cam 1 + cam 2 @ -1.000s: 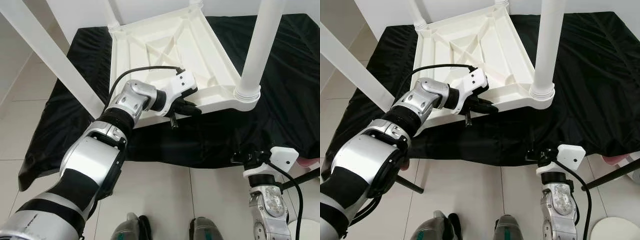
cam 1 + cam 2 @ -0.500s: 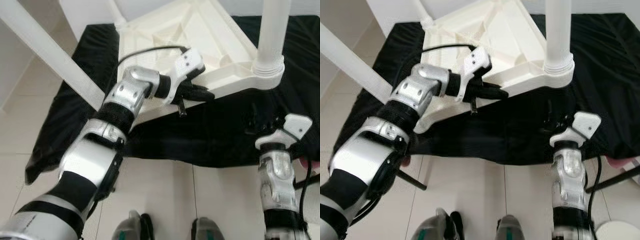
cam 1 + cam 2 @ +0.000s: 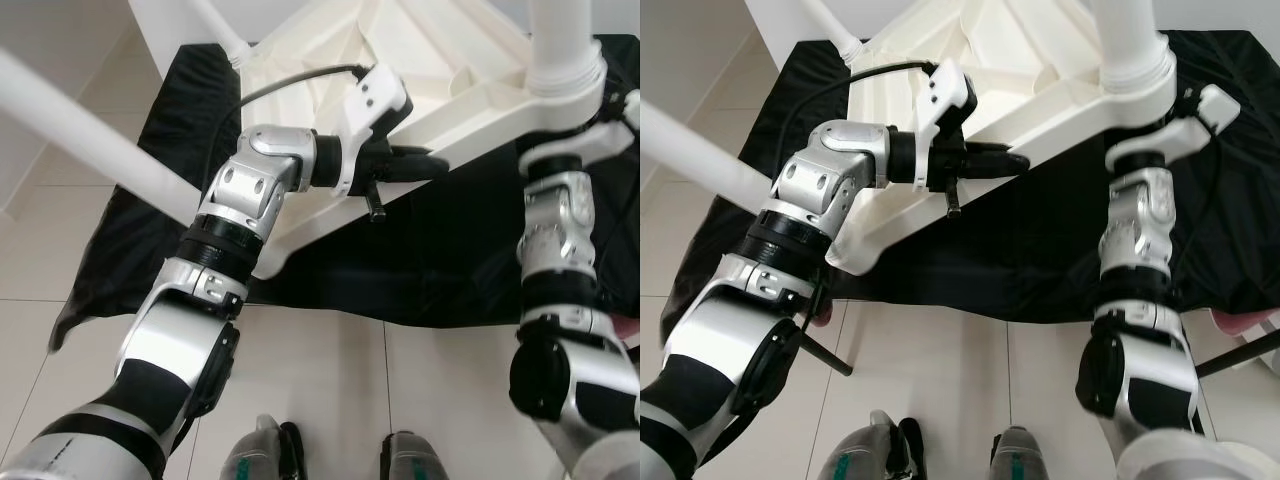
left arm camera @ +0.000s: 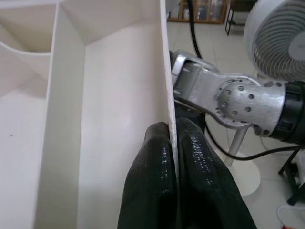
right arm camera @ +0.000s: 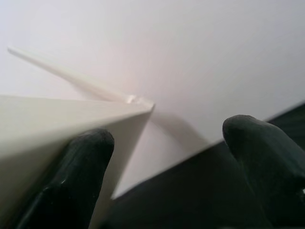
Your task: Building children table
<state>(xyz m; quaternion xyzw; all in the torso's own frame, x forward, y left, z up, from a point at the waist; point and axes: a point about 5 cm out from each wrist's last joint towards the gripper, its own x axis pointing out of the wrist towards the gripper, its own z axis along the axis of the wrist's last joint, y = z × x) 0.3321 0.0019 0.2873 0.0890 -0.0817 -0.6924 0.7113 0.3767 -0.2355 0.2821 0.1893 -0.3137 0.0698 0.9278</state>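
Observation:
A white children's table [image 3: 450,55] is upside down over a black cloth [image 3: 460,250], its legs [image 3: 560,40] pointing up. My left gripper [image 3: 420,165] is shut on the table's near rim [image 4: 164,71], one finger [image 4: 152,162] on each side of the thin wall. My right gripper [image 5: 167,138] is open at the table's near right corner, just under the socket of the right leg [image 3: 1135,70]. One of its fingers [image 5: 81,157] lies against the white edge; the other stands apart over the cloth.
The cloth lies over a work table on a pale tiled floor [image 3: 330,390]. Another long leg [image 3: 90,130] slants across on the left. A black leg of the work table stands on the floor beside my feet. A white fan [image 4: 276,38] stands on the right.
My right arm has risen from just above the cloth's height up to the table's right corner. The near rim, held by my left gripper, sits higher and more tilted; the view has shifted too.

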